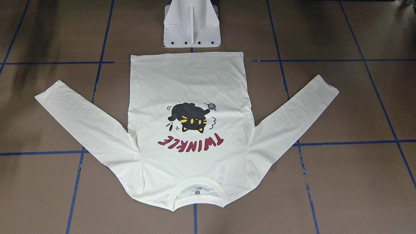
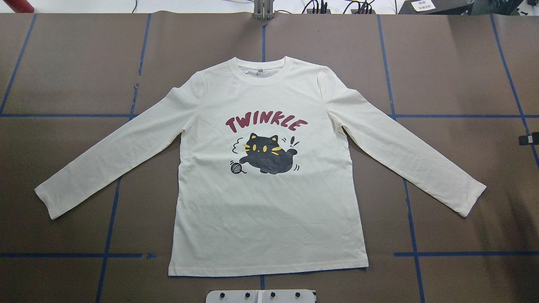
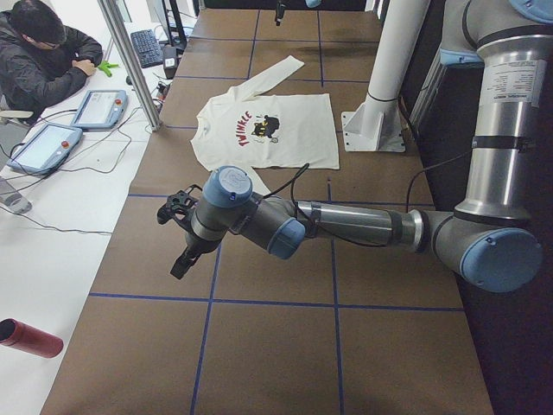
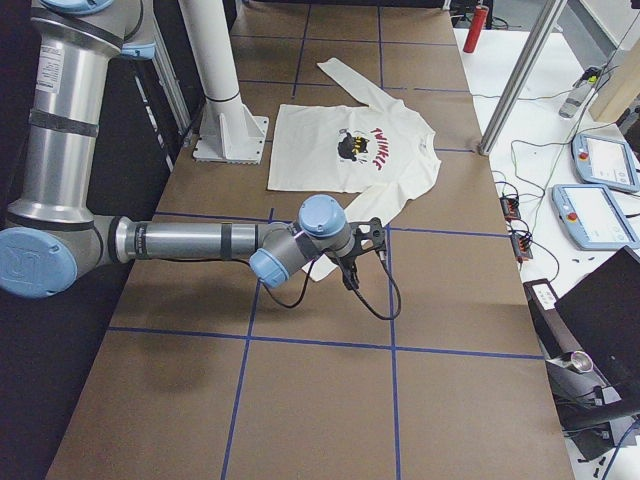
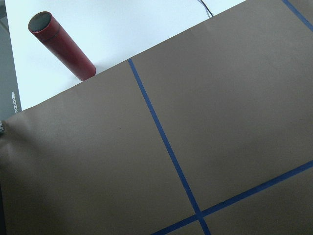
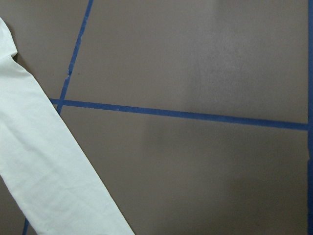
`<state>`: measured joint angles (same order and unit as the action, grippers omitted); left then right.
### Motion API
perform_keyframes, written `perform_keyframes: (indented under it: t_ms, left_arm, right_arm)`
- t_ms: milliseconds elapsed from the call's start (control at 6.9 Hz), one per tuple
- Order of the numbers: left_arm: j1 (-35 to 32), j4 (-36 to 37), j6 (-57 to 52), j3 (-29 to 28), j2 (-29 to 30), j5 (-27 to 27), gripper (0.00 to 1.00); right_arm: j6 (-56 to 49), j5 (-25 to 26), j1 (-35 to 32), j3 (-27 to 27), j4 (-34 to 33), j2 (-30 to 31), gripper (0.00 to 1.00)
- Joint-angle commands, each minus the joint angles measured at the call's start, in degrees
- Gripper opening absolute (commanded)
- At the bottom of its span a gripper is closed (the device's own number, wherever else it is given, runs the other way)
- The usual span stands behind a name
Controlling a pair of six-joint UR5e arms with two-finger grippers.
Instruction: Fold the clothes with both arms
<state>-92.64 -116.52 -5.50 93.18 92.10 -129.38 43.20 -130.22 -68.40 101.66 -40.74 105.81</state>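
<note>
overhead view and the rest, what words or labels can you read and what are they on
"TWINKLE": red lettering on the chest of the cream long-sleeved T-shirt, above the black cat print.
Neck label inside the collar: too small to read.
White card at the overhead view's top right: blurred, unreadable.
Sticker on the left arm: too small to read.

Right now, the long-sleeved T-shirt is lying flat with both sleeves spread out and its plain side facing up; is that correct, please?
Not quite. The T-shirt is lying flat with both sleeves spread out, but its printed side faces up: the overhead exterior view shows the black cat and the red TWINKLE lettering.
</note>
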Motion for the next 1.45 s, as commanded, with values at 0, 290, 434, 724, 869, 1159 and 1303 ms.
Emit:
perform_keyframes:
  t_ms: [0,290,434,724,869,1159,1303]
  left_arm:
    - [0.0,-0.02,-0.04,0.16,0.01,0.0,1.0]
    - [0.0,-0.02,-0.04,0.24,-0.07,0.0,1.0]
    - [0.0,-0.02,-0.04,0.24,-0.16,0.0,1.0]
    - [0.0,-0.02,-0.04,0.24,-0.07,0.0,1.0]
    - [0.0,-0.02,0.05,0.24,-0.07,0.0,1.0]
    - [0.0,-0.02,0.05,0.16,-0.07,-0.09,1.0]
    - [0.0,-0.02,0.05,-0.11,0.1,0.0,1.0]
  right_arm:
    - [12.31,9.77,11.4,0.03,2.15,1.5,0.72]
    - [16.46,10.78,15.57,0.03,2.41,2.29,0.65]
    - [18.82,11.39,16.45,0.12,2.5,2.9,0.63]
    - [22.36,14.37,19.35,0.03,2.5,2.91,0.61]
    - [22.45,14.47,19.53,-0.05,2.5,2.91,0.6]
    - [22.54,14.82,20.84,-0.58,2.5,2.82,0.56]
    - [22.54,15.95,21.98,-1.28,2.5,2.65,0.55]
